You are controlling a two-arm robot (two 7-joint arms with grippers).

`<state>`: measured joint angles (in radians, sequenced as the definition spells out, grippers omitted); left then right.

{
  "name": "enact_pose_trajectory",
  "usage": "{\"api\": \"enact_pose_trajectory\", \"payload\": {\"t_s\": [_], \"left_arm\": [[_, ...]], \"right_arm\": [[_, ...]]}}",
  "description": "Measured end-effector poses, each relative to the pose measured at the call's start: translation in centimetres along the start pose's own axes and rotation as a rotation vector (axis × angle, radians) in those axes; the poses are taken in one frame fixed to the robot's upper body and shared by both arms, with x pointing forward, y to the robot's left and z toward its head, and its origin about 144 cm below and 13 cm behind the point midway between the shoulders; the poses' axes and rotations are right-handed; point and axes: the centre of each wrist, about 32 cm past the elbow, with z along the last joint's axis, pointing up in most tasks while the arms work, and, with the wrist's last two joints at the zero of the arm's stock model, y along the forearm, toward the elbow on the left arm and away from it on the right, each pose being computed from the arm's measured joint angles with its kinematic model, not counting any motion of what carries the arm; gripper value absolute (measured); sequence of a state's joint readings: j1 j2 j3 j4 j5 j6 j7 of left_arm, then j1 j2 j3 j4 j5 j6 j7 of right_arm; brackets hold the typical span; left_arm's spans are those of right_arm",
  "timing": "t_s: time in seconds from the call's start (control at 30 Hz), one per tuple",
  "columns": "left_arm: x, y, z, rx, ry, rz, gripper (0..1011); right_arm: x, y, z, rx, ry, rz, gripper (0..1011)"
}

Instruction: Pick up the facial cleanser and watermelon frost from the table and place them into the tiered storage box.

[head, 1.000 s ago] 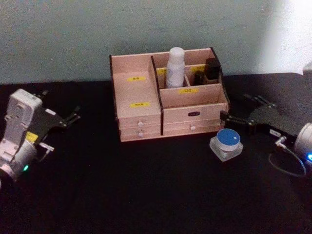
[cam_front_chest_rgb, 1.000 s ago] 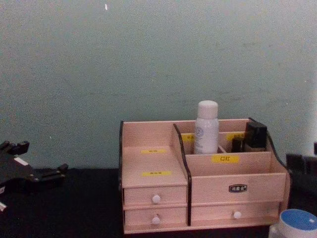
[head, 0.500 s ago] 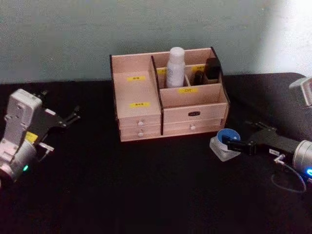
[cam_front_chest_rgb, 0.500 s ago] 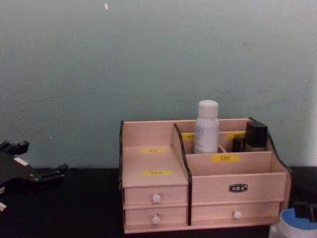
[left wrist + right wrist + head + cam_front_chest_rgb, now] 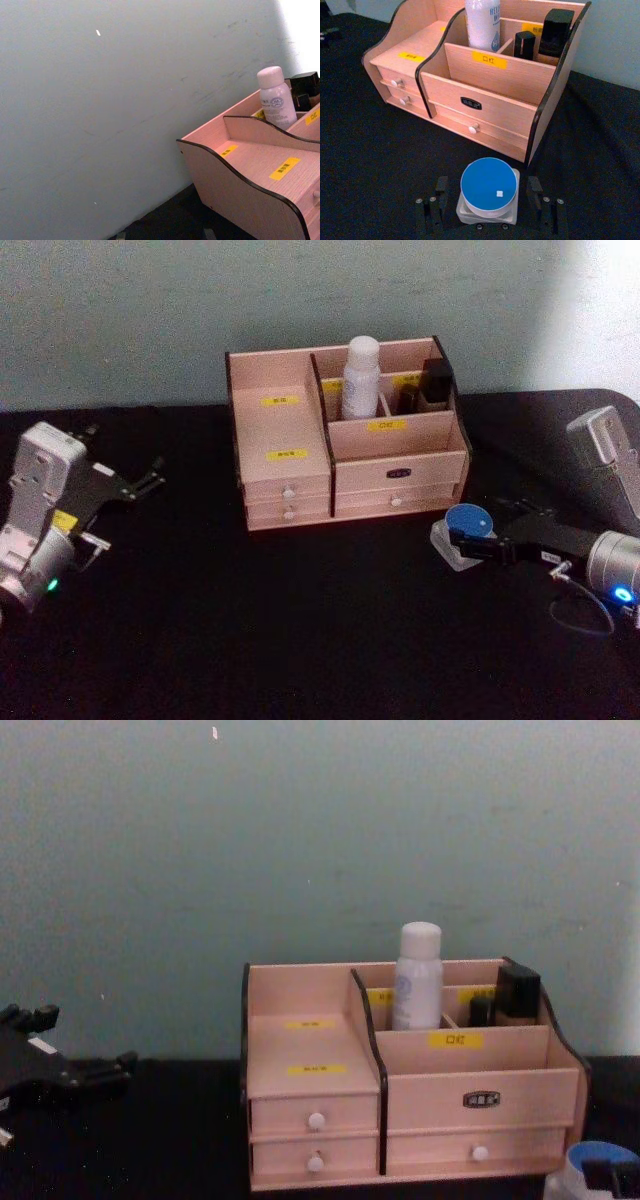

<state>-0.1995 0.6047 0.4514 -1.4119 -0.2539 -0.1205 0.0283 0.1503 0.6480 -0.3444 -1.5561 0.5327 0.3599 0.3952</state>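
Right end effector open, straddling watermelon frost, untouched; left end effector parked

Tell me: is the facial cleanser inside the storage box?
Inside. The facial cleanser stands upright in a back compartment of the tiered storage box.
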Motion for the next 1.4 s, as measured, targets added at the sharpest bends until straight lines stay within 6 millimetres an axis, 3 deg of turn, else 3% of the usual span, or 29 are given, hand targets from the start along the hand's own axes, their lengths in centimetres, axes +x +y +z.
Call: {"api": "enact_pose_trajectory", "payload": {"t_s": [1.4], "left_arm": [[0.0,0.0,0.0,0.0,0.0,0.0,1001]], "right_arm": [[0.3,1.3,-0.2,-0.04,-0.017,0.0,1003]]}}
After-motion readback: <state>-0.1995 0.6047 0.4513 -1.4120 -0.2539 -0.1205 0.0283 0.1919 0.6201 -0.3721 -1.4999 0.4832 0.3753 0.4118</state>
